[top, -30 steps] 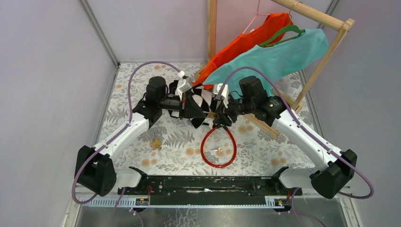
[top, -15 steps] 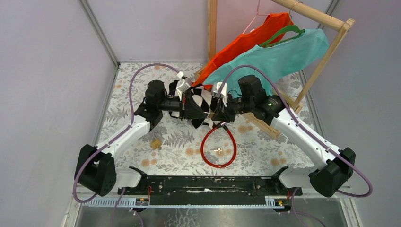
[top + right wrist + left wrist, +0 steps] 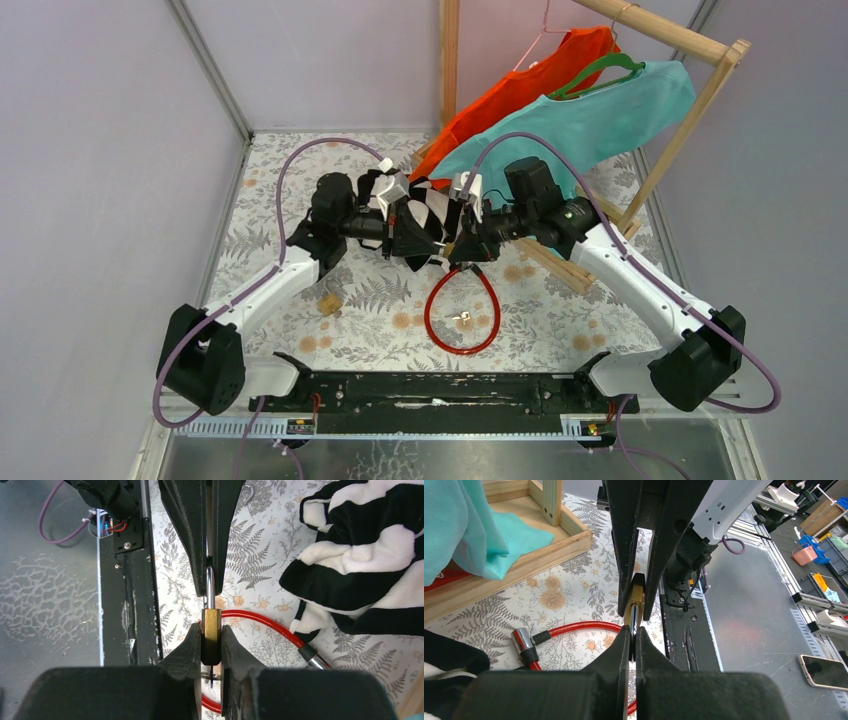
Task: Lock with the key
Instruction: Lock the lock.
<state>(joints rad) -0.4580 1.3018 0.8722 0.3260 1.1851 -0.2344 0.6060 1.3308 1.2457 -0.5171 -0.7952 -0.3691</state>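
A brass padlock point(image 3: 211, 624) hangs in the air between the two grippers. My right gripper point(image 3: 211, 636) is shut on its brass body. My left gripper point(image 3: 632, 641) is shut on the steel shackle point(image 3: 210, 587), coming in from the opposite side. In the top view both grippers point(image 3: 440, 240) meet above the table and hide the padlock. A small key point(image 3: 462, 319) lies on the table inside a red cable loop point(image 3: 462, 310). A thin key-like piece point(image 3: 213, 674) shows just under the padlock body; I cannot tell whether it sits in the lock.
A black-and-white cloth point(image 3: 430, 205) lies behind the grippers. A wooden clothes rack point(image 3: 690, 110) with an orange shirt point(image 3: 520, 90) and a teal shirt point(image 3: 590, 120) stands at the back right. A small brown object point(image 3: 327, 302) lies at the left.
The right gripper's fingers have closed onto the padlock body. Both arms have shifted slightly; the left gripper has stayed shut on the shackle.
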